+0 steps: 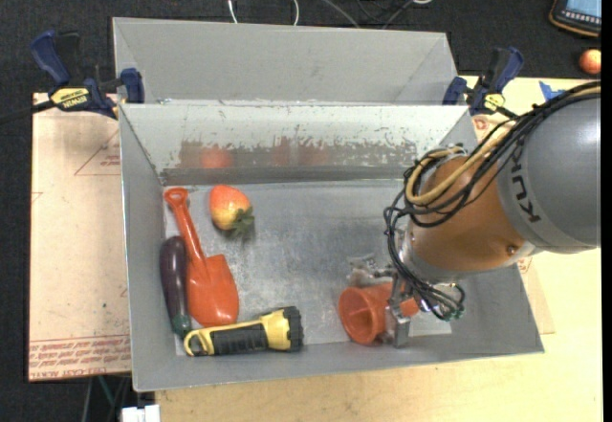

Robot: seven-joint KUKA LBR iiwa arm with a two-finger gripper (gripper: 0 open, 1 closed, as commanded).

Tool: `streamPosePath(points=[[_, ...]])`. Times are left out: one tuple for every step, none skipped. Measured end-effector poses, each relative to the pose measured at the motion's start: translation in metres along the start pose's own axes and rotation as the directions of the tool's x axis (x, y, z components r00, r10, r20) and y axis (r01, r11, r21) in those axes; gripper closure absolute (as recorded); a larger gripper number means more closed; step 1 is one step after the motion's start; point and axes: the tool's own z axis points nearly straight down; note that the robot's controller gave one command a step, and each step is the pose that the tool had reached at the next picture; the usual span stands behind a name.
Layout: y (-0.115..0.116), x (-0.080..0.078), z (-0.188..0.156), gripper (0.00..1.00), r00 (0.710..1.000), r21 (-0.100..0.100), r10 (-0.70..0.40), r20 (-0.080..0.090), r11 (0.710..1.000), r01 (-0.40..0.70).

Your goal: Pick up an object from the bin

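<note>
Camera view: pincer (pixel 398 317) low in the grey bin (pixel 306 238), with an orange cup (pixel 360 315) lying on its side just to its left.
I cannot tell whether the pincer is open or closed. Further left lies a yellow-and-black torch (pixel 244 334). Well to the left, an orange shovel (pixel 206 277) lies beside a purple aubergine (pixel 174 281). Up and left sits a red-orange fruit (pixel 229 208).

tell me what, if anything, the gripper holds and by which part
Cannot be told: the gripper is at the right end of the orange cup, its grip hidden.
</note>
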Motion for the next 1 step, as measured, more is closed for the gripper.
streamPosePath(points=[[-0.0036, 0.0032, 0.0013, 1.00, 0.985, -0.004, -0.175, 0.001, 0.985, 0.175]])
